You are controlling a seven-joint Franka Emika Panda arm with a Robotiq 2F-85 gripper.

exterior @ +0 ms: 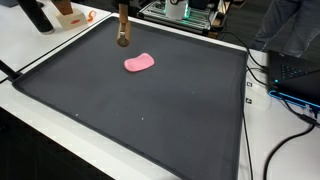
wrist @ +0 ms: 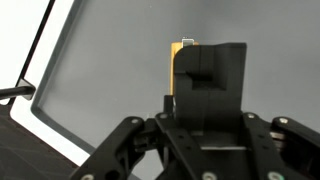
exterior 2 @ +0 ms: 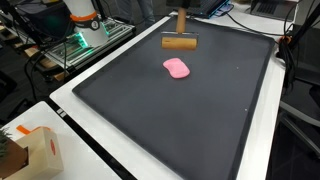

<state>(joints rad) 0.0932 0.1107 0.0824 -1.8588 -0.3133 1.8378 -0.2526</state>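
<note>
End effector (wrist: 203,72) open or clamped: clamped. Upright wooden tool (exterior 2: 180,41) just beyond pink bar (exterior 2: 176,68) is held up in the gripper.

the wooden tool (exterior 2: 180,38) is t-shaped, with a straight pale brown handle rising from a short crossbar head. it is held upright in the gripper with the handle vertical and the head down above the black mat (exterior 2: 150,120), close to one edge. in an exterior view the tool (exterior: 122,22) shows its head end-on as a pale round knob. in the wrist view only a narrow strip of the tool (wrist: 180,65) is visible.
</note>
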